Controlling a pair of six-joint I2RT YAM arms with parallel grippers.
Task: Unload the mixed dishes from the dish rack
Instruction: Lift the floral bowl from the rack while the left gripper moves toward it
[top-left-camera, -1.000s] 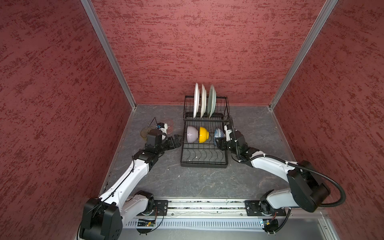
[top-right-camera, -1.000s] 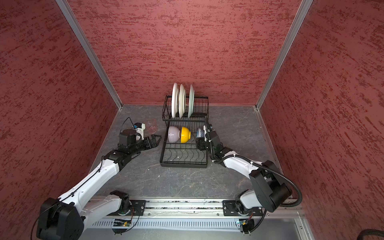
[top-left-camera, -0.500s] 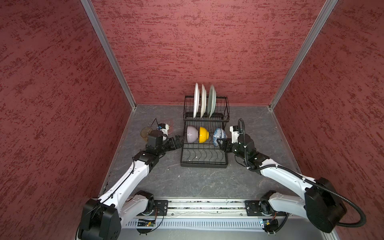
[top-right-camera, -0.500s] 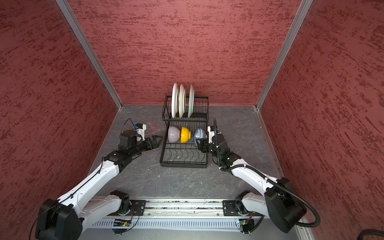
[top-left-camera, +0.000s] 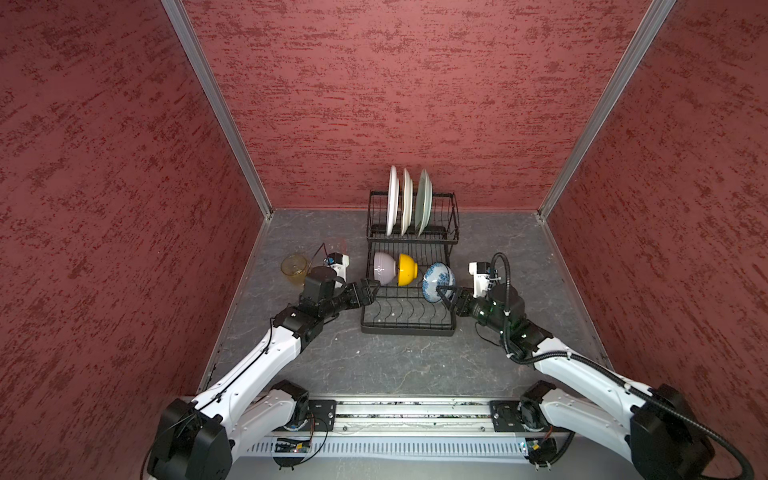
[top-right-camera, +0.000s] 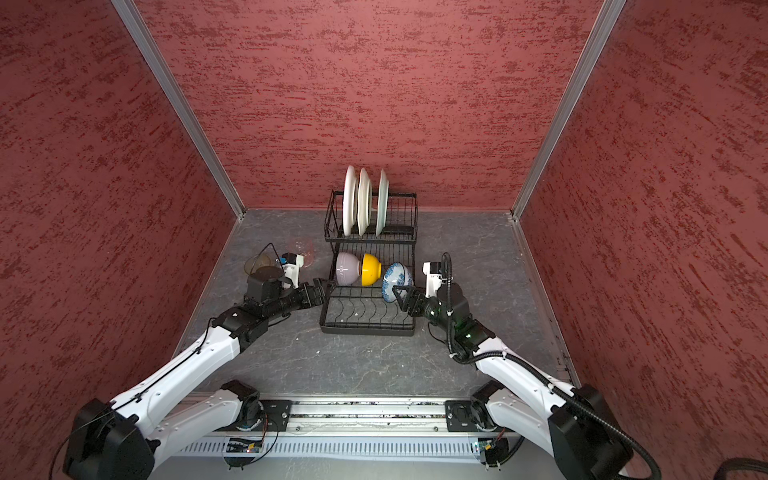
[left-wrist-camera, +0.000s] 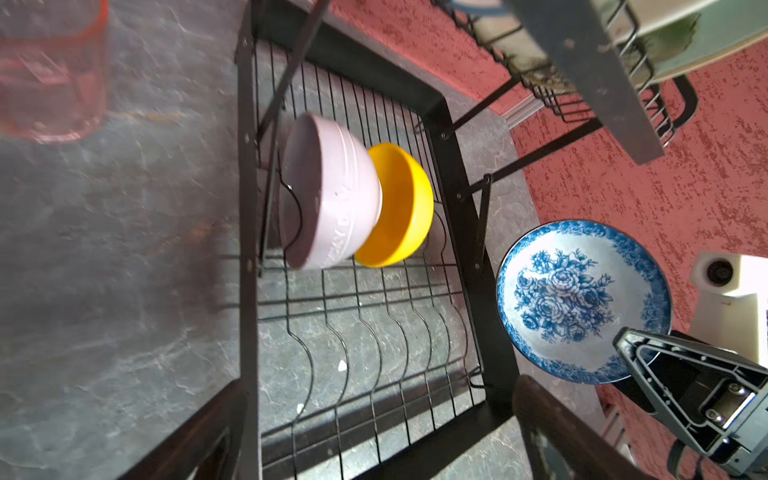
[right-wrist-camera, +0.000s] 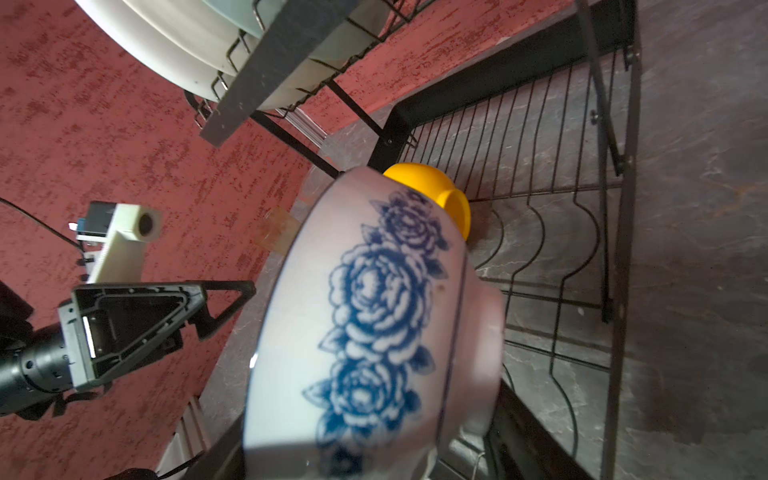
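Right gripper (top-left-camera: 444, 291) clamps rim of blue-white bowl (top-left-camera: 436, 278), holding it on edge above right edge of dish rack (top-left-camera: 407, 329), likely for carrying out. Left gripper (top-left-camera: 373, 289), jaws wide, waits at rack's left edge facing lilac bowl (top-left-camera: 384, 267).

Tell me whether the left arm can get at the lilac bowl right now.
Probably yes. The left gripper is open at the left edge of the dish rack, beside the lilac bowl; only the rack's side wires stand between, and may crowd a finger.

plates (top-left-camera: 392, 199): 3 | bowls (top-left-camera: 407, 269): 3 | tumblers (top-left-camera: 294, 268): 2 | dish rack (top-left-camera: 407, 328): 1
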